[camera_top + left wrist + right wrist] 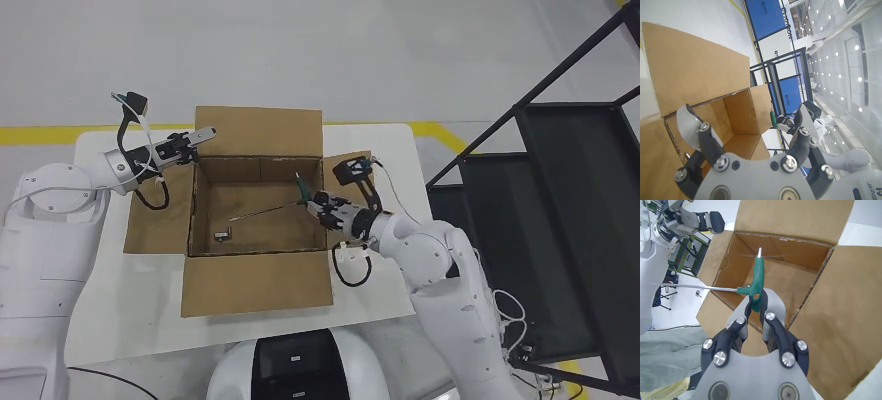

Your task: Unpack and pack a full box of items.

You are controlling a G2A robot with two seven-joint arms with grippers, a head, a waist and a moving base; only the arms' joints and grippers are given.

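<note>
Now right gripper (pixel 755 303) grips green T-handle key (pixel 758 275), seemingly above box (pixel 797 248).

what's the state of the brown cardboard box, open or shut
Open. All four flaps of the brown cardboard box are folded outward, and its inner floor shows from above.

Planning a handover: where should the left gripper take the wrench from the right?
Probably the long steel shaft of the wrench, from above, jaws across it: it juts sideways over the box, clear of the right gripper shut on the green handle.
</note>
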